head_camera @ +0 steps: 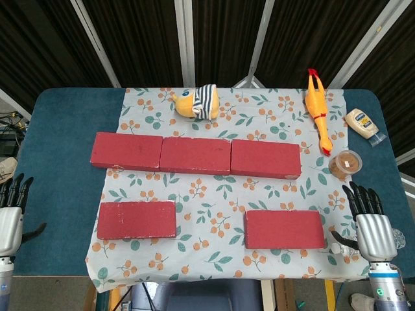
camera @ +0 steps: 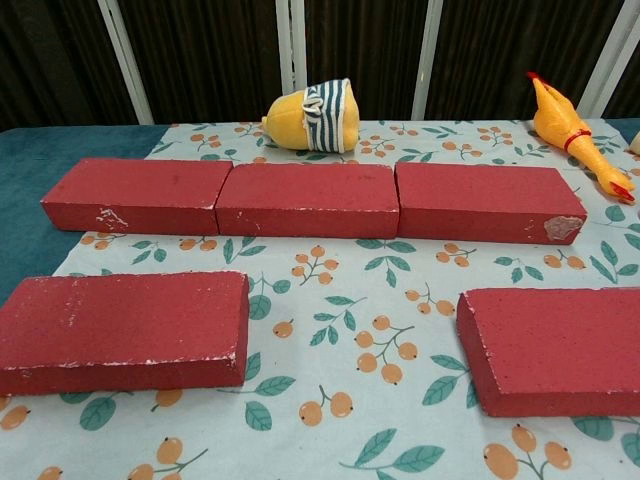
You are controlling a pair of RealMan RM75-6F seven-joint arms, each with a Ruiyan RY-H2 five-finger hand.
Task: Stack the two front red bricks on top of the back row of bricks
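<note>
Lying flat near the front: two rectangular red bricks point(head_camera: 137, 219) point(head_camera: 284, 229); far row of three red bricks point(head_camera: 196, 155) touching end to end
Left hand point(head_camera: 11, 217) and right hand point(head_camera: 371, 222) are hovering at the table's near corners, fingers spread, holding nothing

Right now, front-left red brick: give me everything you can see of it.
The front-left red brick is a flat rectangular block, dull red, foam-like in look, with whitish scuffs along its edges and top, clearest in the chest view. It lies flat on the floral cloth, long side parallel to the back row of bricks, apart from it. Nothing rests on it or touches it; the left hand sits off to its left, clear of it.
</note>
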